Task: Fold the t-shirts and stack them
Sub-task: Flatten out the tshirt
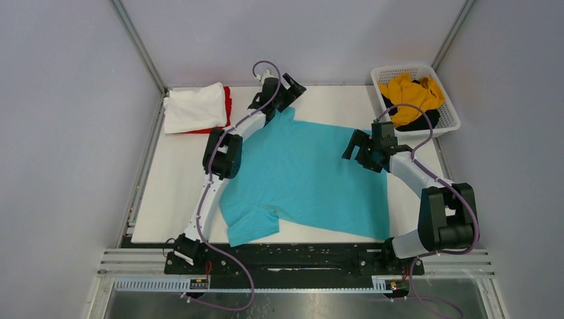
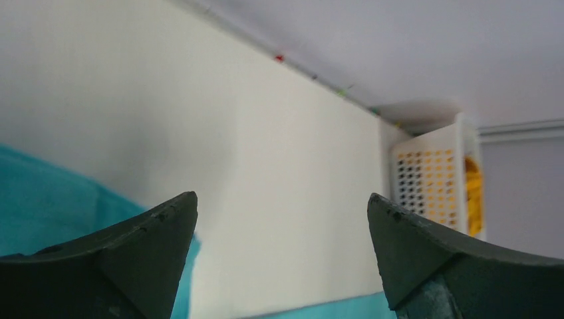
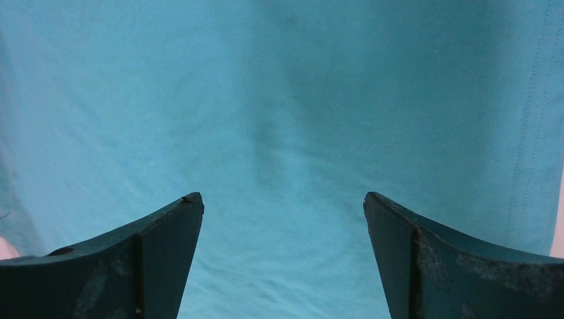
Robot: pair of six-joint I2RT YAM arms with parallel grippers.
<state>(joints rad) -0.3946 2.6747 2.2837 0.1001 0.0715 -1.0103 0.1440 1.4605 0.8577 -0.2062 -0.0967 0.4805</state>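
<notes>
White tabletop (image 1: 166,193) carries the turquoise short-sleeved t-shirt (image 1: 306,176), spread flat; my left gripper (image 2: 281,195) and right gripper (image 3: 282,195) both gape wide, empty. Grabbing mid-panel would probably bunch it, skewing the fold.

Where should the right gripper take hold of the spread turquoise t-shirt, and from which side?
Probably the near hem corner of the turquoise t-shirt, approached from the right. The cloth lies flat, so its middle gives nothing to pinch, while the stitched hem is a free edge on the table. The open right gripper is over the cloth.
</notes>
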